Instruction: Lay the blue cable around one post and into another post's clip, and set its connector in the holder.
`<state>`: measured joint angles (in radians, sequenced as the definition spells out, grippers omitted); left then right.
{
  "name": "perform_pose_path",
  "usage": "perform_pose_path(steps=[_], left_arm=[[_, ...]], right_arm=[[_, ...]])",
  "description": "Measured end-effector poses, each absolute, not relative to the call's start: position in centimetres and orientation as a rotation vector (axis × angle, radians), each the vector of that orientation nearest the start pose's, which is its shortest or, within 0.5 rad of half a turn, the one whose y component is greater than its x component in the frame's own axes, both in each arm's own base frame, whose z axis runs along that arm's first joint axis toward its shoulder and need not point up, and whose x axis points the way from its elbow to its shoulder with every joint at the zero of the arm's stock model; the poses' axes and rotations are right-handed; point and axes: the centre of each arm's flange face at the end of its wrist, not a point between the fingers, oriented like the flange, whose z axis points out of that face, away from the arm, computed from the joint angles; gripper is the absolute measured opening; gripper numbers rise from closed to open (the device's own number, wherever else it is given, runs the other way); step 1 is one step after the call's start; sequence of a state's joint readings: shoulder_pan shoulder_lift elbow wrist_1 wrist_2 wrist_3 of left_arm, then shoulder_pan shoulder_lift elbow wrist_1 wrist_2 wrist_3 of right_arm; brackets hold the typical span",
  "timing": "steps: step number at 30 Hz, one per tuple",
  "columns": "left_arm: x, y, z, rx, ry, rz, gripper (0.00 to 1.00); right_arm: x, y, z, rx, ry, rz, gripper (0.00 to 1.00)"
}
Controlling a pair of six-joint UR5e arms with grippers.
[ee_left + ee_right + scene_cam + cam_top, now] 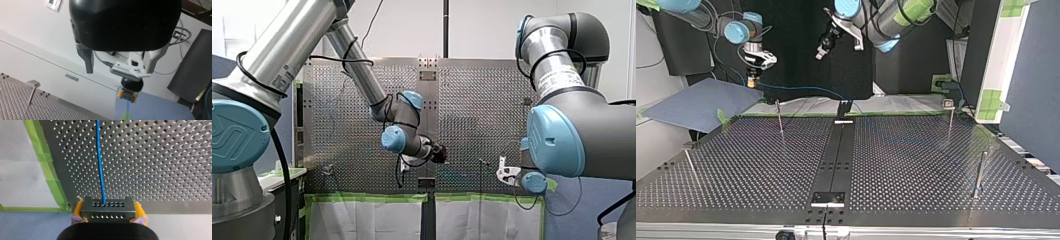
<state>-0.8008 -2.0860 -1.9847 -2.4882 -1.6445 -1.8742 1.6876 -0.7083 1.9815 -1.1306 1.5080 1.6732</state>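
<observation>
In the right wrist view my right gripper [108, 213] is shut, its yellow pads clamped on the black connector [108, 207]. The blue cable [100, 165] runs straight ahead from the connector over the perforated table. In the top view this gripper [752, 79] hangs above the table's far left edge, and the cable [801, 89] trails from it toward the middle. My left gripper [120, 71] is open and empty, its metal fingers [89, 62] spread wide. It hovers high over the far middle [821, 52]. Ahead of it, the left wrist view shows the yellow pads [120, 93] of my right gripper.
Thin posts stand on the table: one far left [780, 117], a clip-topped one far right [949, 117], one near right [979, 174], one near left [691, 167]. Black holders sit at the centre strip's far end [844, 109] and near end [827, 198]. A blue mat [701, 102] lies beyond the left corner.
</observation>
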Motion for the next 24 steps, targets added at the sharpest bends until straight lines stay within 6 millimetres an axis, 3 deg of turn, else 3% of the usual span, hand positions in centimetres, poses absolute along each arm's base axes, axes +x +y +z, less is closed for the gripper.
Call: perform_pose_path(steps=[7,18,24], left_arm=[[27.8,-48.3,8.6,0.418,1.795,-0.731,1.0],[30.4,-51.5,7.0,0.396,1.686,-0.678,1.0],[32.3,-52.6,6.0,0.379,1.632,-0.619,1.0]], right_arm=[[19.0,-50.3,-6.9,1.387,-1.307,1.33,0.27],[18.9,-52.7,-6.6,1.45,-1.235,1.331,0.27],[19.0,-53.0,-6.7,1.513,-1.22,1.331,0.27]])
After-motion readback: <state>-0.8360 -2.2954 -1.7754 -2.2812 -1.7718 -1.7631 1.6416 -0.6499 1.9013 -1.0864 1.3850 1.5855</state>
